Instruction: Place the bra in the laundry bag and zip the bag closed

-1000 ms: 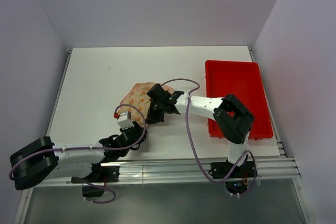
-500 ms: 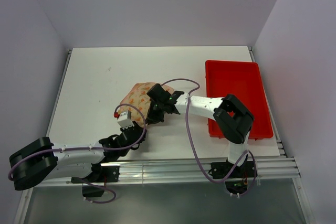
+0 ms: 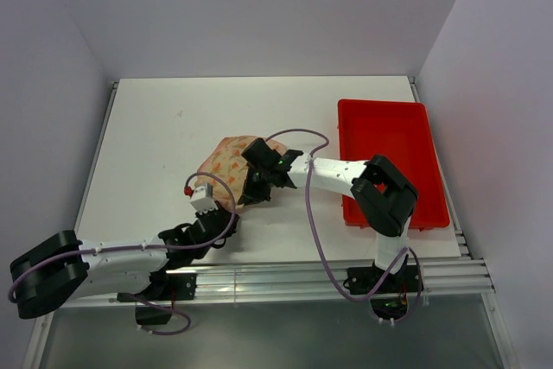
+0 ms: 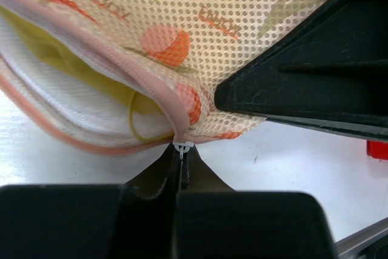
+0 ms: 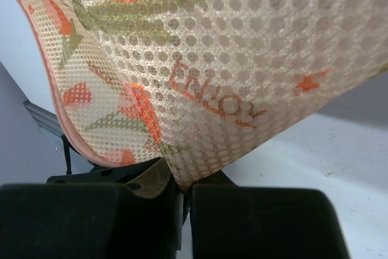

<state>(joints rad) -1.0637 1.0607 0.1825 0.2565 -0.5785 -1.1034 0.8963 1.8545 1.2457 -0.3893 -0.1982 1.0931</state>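
My left pincer [image 4: 182, 161] is pinched tight on the white zip pull [image 4: 182, 146] of the bag [image 4: 212, 28]. My right pincer [image 5: 183, 191] clamps the bag's edge. The bra [image 4: 85, 68] shows inside.

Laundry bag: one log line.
left end effector: shut on zipper pull | right end effector: shut on laundry bag | bra: inside | zipper: partly open

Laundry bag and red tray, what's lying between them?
Top view: the right arm and its purple cable cross the gap between laundry bag and red tray.
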